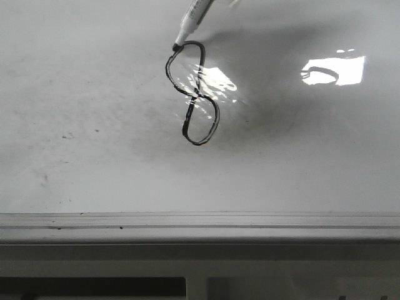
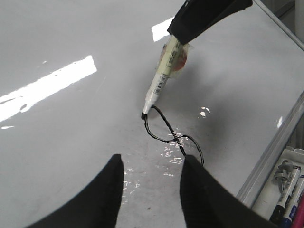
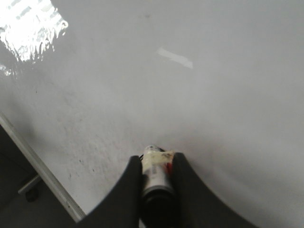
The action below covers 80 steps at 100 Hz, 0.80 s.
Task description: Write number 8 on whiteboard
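Observation:
A thin black number 8 (image 1: pixel 194 94) with two loops is drawn near the middle of the whiteboard (image 1: pixel 81 125). It also shows in the left wrist view (image 2: pixel 172 135). A white marker (image 1: pixel 192 19) comes in from the top, its black tip touching the top left of the upper loop. My right gripper (image 3: pixel 155 160) is shut on the marker (image 3: pixel 156 173); in the left wrist view its fingers (image 2: pixel 204 16) grip the marker (image 2: pixel 161 80). My left gripper (image 2: pixel 151 164) is open and empty, held back from the board.
The board's grey-white ledge (image 1: pixel 200 220) runs along its lower edge. Bright glare patches (image 1: pixel 334 69) lie on the board. Spare markers (image 2: pixel 287 190) lie in a tray past the board's edge in the left wrist view.

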Each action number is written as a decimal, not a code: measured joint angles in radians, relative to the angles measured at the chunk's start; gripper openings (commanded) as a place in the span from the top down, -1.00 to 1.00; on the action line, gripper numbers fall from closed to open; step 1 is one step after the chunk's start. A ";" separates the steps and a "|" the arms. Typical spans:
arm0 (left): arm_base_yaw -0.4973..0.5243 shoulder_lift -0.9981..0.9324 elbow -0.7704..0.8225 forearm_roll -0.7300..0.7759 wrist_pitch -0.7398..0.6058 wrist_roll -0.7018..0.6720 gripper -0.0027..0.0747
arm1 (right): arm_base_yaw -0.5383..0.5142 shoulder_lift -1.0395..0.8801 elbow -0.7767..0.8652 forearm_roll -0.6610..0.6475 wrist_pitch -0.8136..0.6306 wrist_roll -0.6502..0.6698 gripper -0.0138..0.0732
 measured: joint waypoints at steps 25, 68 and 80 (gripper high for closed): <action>-0.011 0.063 0.000 0.000 -0.035 0.000 0.23 | 0.050 -0.024 0.002 -0.005 0.093 0.000 0.78; -0.093 0.357 0.000 0.008 -0.289 0.000 0.23 | 0.221 0.057 0.002 0.026 0.119 0.008 0.78; -0.093 0.390 0.000 0.008 -0.295 0.000 0.23 | 0.240 0.059 0.002 0.054 0.119 0.010 0.78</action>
